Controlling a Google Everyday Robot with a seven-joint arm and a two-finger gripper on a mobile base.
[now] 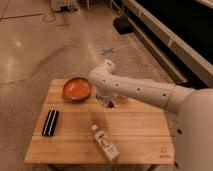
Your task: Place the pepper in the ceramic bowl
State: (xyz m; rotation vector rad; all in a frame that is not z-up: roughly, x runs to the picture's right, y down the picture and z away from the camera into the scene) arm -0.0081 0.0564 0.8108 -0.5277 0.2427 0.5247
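The two-finger gripper hangs low over the middle-back part of the light wooden table, just right of the round ceramic bowl with the glossy orange-red inside. Whether it is clamped on anything cannot be told; a small dark red shape at its tip may be the slim chili pepper, which appears nowhere else on the tabletop. The bowl sits near the table's back left corner, close beside the gripper but apart from it. The white robot arm stretches from the right edge across the table's back. Toward the front, a white plastic bottle lies on its side, angled. A flat black rectangular object lies at the left.
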